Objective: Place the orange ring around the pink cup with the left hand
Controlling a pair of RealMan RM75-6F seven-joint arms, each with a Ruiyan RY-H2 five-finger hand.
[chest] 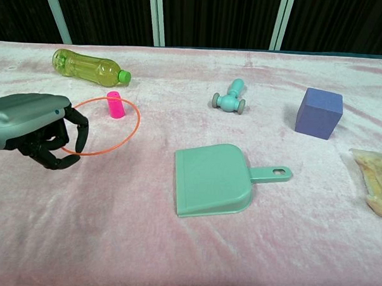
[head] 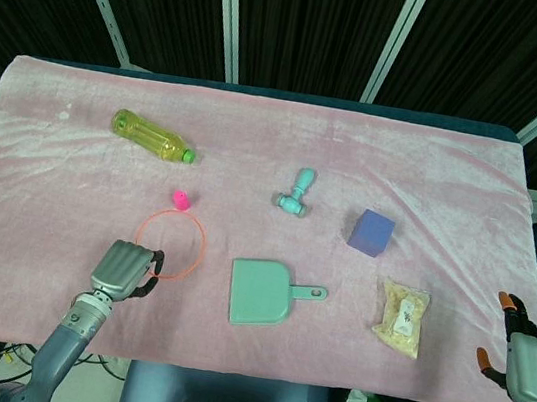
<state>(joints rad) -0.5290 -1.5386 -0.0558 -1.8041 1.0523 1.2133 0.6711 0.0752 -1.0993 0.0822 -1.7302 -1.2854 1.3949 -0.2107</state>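
Left hand gripping, right hand idle.
Left hand (chest: pixel 33 126) at mid-left of the chest view, fingers curled around the near edge of the orange ring (chest: pixel 106 123) (forearm running off the lower left). Right hand (head: pixel 525 363) at the head view's lower-right corner, fingers apart, holding nothing.

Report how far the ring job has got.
Done: the left hand holds the orange ring, lifted off the cloth. In hand: carrying it toward the pink cup. Left: the ring is not yet down around the cup; lower and release.
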